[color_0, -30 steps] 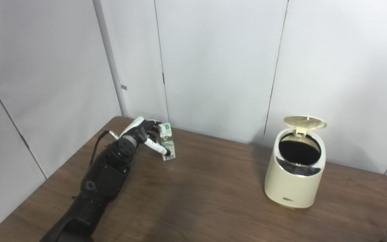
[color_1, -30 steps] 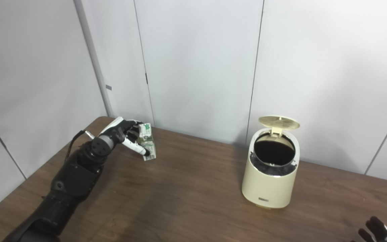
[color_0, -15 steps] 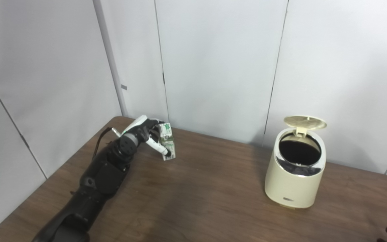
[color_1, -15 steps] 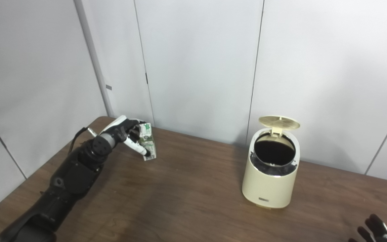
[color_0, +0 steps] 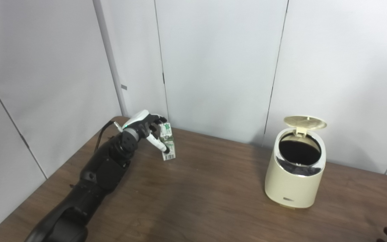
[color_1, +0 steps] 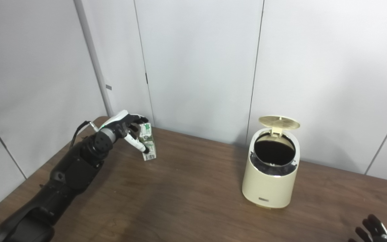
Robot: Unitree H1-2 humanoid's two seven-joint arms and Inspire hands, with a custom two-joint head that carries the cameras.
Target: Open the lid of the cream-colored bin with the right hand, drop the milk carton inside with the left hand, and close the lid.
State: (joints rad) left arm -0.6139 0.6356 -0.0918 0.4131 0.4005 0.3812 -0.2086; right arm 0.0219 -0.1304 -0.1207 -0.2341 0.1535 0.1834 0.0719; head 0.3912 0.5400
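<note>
The milk carton [color_0: 167,141] is a small white box with green print and a folded gable top, standing upright near the far left corner of the table [color_0: 197,198], well to the left of the cream-colored bin [color_0: 294,174]. The left hand [color_0: 146,129] is still part open around it from the side away from the bin, fingers reaching behind the top and thumb across its front face. The bin is a rounded tub with a shiny rim and a dark mouth, its round lid [color_0: 305,122] tipped up at the back. The right hand [color_1: 373,230] shows only dark, spread fingertips, holding nothing, nearer the viewer than the bin.
</note>
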